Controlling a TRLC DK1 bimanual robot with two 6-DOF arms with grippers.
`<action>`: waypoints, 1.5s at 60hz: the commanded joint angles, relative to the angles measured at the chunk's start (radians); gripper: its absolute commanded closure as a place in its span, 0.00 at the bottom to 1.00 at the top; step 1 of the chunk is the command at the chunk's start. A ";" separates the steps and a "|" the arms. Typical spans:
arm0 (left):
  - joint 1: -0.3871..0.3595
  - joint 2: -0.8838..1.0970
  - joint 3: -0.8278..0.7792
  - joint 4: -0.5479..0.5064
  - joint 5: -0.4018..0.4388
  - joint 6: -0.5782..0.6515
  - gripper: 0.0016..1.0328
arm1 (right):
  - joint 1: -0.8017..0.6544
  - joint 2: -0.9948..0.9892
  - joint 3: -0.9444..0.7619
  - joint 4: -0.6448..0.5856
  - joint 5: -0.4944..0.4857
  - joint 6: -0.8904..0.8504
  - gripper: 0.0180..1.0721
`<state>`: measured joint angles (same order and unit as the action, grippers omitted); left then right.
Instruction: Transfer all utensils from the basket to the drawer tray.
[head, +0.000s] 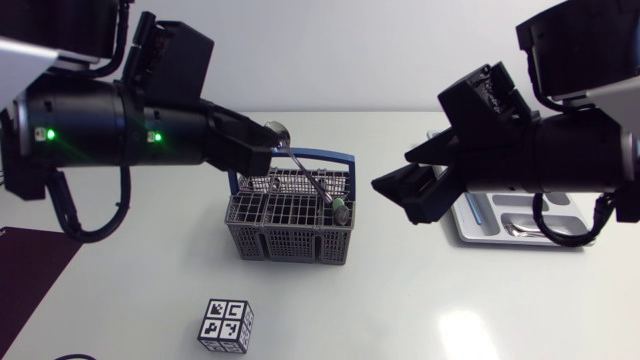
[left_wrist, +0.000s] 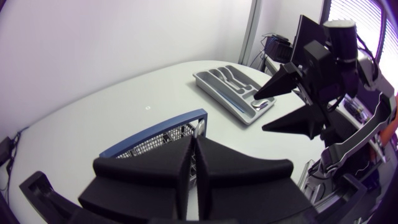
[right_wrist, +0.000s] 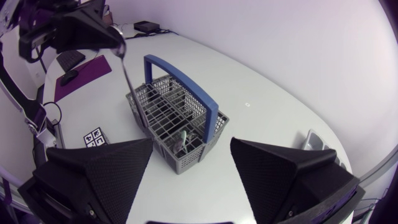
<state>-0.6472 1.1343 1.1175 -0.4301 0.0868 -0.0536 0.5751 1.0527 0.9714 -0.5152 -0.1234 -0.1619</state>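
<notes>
My left gripper (head: 268, 148) hangs above the basket's back left corner, shut on a slim metal utensil (head: 305, 172). The utensil's round end sticks up by the fingers and its shaft slants down over the basket. The grey wire basket (head: 262, 222) with a blue handle (head: 330, 156) stands mid-table, and another utensil (head: 341, 210) leans in its right compartment. My right gripper (head: 392, 172) hovers open and empty to the right of the basket. The grey drawer tray (head: 468, 228) lies at the right with some cutlery in it. The right wrist view shows the held utensil (right_wrist: 126, 71) above the basket (right_wrist: 163, 102).
A black-and-white marker cube (head: 227, 325) sits in front of the basket near the table's front edge. A dark purple mat (head: 30, 272) covers the left front corner. The bulky right arm hides part of the tray.
</notes>
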 joint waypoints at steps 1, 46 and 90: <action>0.038 0.062 0.065 -0.041 0.065 -0.078 0.97 | 0.037 -0.007 0.007 0.014 0.001 -0.016 0.15; 0.084 0.269 0.248 -0.222 0.334 -0.146 0.97 | 0.201 0.210 0.127 0.087 0.087 -0.087 0.44; 0.104 0.249 0.258 -0.233 0.376 -0.147 0.91 | 0.223 0.239 0.124 0.084 0.084 -0.103 0.95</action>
<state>-0.5552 1.3903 1.3384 -0.6567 0.4416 -0.1837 0.7933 1.2850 1.0878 -0.4366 -0.0376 -0.2478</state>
